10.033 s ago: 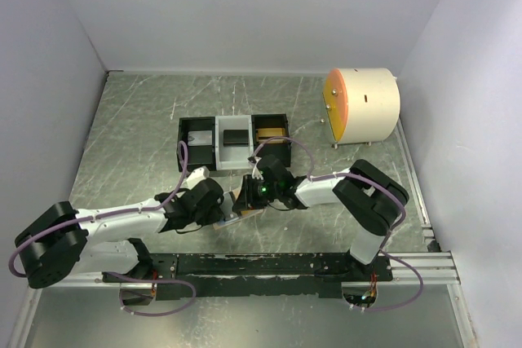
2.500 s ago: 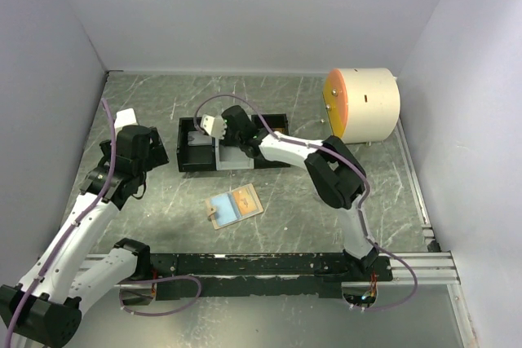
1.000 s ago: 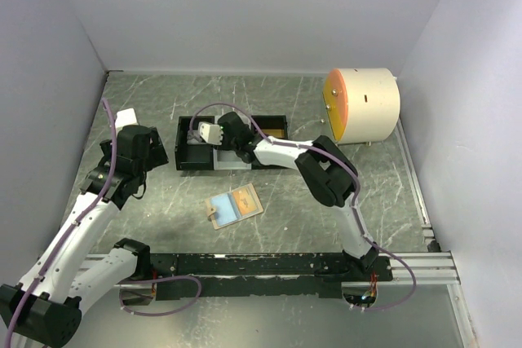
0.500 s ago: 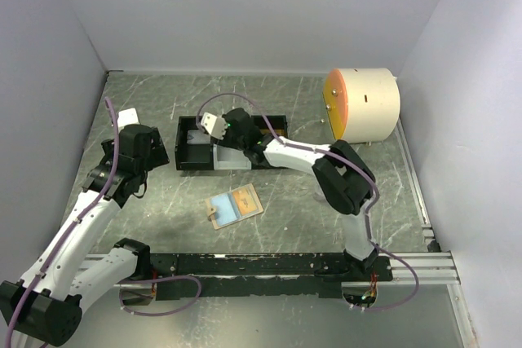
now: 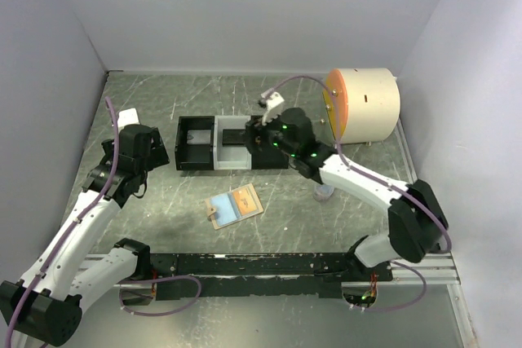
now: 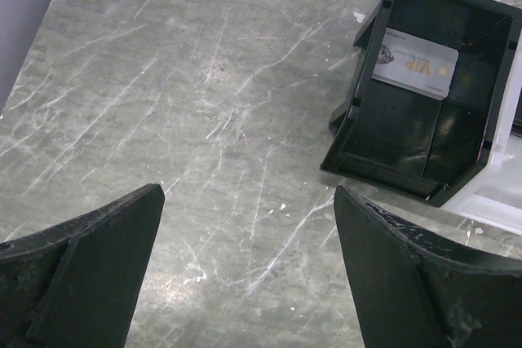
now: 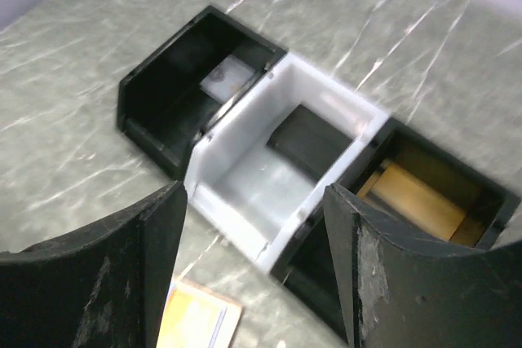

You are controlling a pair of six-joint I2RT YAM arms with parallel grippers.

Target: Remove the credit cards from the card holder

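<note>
The card holder (image 5: 235,205) lies open on the table with its pale blue inner faces up and an orange rectangle on one face; its corner shows in the right wrist view (image 7: 194,325). A silver card (image 6: 414,69) (image 7: 224,79) leans in the tray's left black compartment. A black card (image 7: 314,140) lies in the white middle compartment, and a gold card (image 7: 416,197) in the right one. My right gripper (image 5: 254,138) (image 7: 253,283) hangs open and empty above the tray. My left gripper (image 5: 153,154) (image 6: 249,283) is open over bare table left of the tray.
The three-compartment tray (image 5: 217,165) stands mid-table. A white drum with an orange face (image 5: 363,106) sits at the back right. Grey walls close in the left, back and right sides. A small pale disc (image 5: 324,194) lies under the right forearm.
My right gripper has risen from beside the card holder to above the tray, and its jaws have widened. The left arm has risen and moved left, and the card holder has stayed put.
</note>
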